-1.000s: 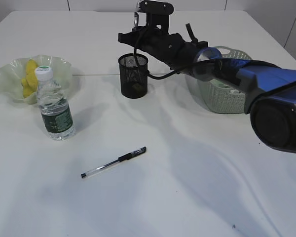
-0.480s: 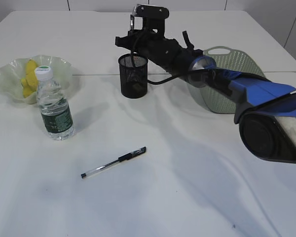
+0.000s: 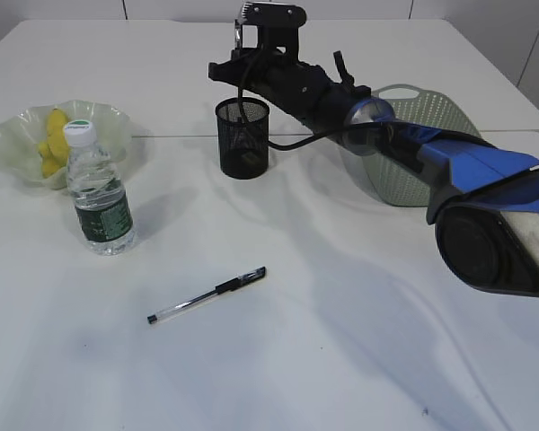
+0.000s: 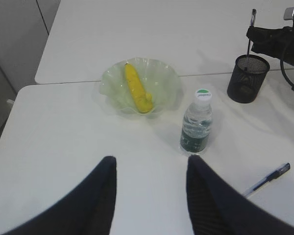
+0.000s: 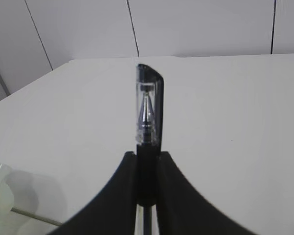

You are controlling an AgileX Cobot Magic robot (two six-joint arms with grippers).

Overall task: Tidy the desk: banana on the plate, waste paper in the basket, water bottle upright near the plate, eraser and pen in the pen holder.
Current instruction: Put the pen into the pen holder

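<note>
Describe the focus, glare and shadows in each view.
Exterior view: soft, even light, faint shadow beside the water bottle, right arm's near end blurred. Left wrist view: left gripper fingers out of focus. Right wrist view: pen sharp between dark fingers, no glare.

place: lab or office test room, staged as a desk | surface: plain white desk with a seam, a second white table butted against its far edge | walls: bare pale panels with dark joints | props: pen holder, basket, pen | equipment: black-and-blue robot arm
</note>
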